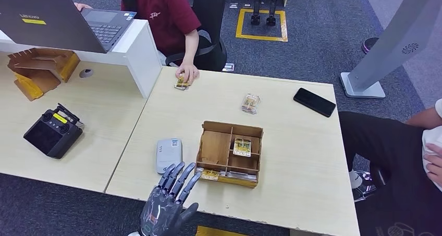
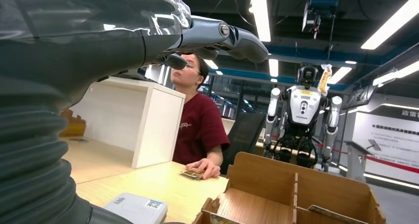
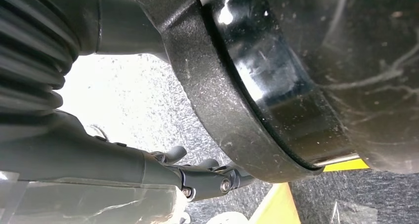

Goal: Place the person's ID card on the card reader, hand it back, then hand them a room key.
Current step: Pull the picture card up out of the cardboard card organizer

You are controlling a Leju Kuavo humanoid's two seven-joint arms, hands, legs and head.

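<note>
At the table's far edge a person in a maroon shirt rests a hand on a patterned ID card (image 1: 181, 82) (image 2: 191, 174). The grey-white card reader (image 1: 169, 154) (image 2: 136, 207) lies near the front edge, left of a wooden divided box (image 1: 216, 148) (image 2: 267, 174). A key card (image 1: 242, 146) lies in one compartment of the box. Another patterned card (image 1: 250, 103) lies loose on the table beyond the box. My left hand (image 1: 169, 202) (image 2: 148, 31) hovers at the front edge just short of the reader, fingers spread and holding nothing. My right hand (image 3: 197, 172) hangs beside my body with nothing in it.
A black phone (image 1: 314, 101) lies at the far right of the table. A laptop (image 1: 62, 17) sits on a white riser (image 1: 140, 53), and a black controller (image 1: 53, 132) sits on the left table. A second person (image 1: 412, 152) sits at the right edge.
</note>
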